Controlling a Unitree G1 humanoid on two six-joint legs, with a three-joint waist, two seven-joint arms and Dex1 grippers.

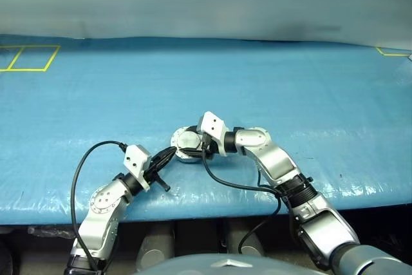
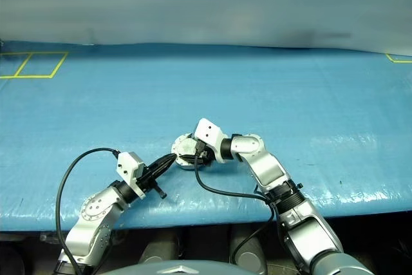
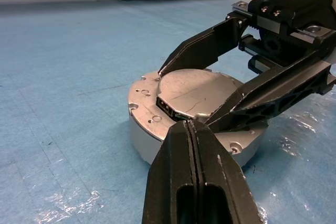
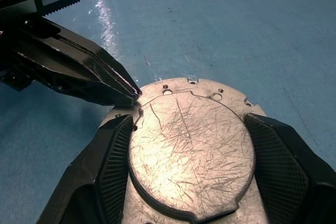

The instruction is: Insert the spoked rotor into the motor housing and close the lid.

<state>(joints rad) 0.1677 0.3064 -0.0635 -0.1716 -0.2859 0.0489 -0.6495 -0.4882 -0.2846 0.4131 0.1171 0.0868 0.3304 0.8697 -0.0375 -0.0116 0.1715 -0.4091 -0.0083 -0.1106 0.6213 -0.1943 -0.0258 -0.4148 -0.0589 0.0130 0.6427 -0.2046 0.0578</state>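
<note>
Lid down on the housing, mid-desk; right hand spread, grasping the lid's edges; left hand clenched, tip at the housing rim; risks: uneven squeeze skews the lid, a nudge slides the housing.

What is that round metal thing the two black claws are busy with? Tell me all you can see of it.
It is the motor housing, a low round grey metal cup resting flat on the blue table cover. Its lid, a scratched silver disc, lies closed on top, ringed by a flange with small holes. The right gripper straddles the lid, one finger at each side. The shut left gripper has its tip at the lid's edge.
</note>
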